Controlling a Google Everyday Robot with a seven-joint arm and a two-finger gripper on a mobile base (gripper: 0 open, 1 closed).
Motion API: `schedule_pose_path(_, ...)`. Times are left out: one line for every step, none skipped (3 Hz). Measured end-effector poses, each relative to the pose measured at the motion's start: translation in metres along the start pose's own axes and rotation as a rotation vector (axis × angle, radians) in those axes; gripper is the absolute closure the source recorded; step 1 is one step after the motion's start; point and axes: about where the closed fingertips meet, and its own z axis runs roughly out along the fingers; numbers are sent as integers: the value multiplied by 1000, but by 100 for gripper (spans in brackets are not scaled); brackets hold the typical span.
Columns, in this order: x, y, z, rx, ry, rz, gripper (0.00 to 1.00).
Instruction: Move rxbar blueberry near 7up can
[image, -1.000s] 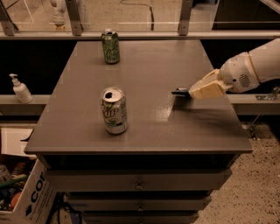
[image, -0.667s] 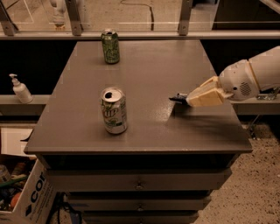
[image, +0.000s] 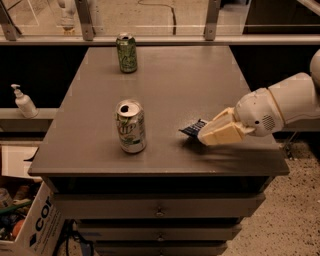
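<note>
The 7up can (image: 131, 126), white and silver with green lettering, stands upright at the front left of the grey table top (image: 165, 85). My gripper (image: 206, 134) comes in from the right on a white arm, its tan fingers (image: 220, 132) shut on the rxbar blueberry (image: 193, 129), a dark navy flat bar sticking out to the left. The bar is held just above the table surface, tilted, right of the can with a gap between them.
An all-green can (image: 127, 52) stands at the far left of the table. A soap dispenser (image: 23, 101) sits on a ledge to the left. A cardboard box (image: 30, 225) with clutter is on the floor at the lower left. Drawers (image: 160, 210) lie below the table front.
My gripper has moved left and toward the table's front edge with the bar in it, closing the gap to the 7up can. The cans have not moved.
</note>
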Motion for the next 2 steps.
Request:
schedule_pose_path(-2,19,23,-71,3,-10,100)
schedule_pose_path(-9,35,49,-135,9,-29,100)
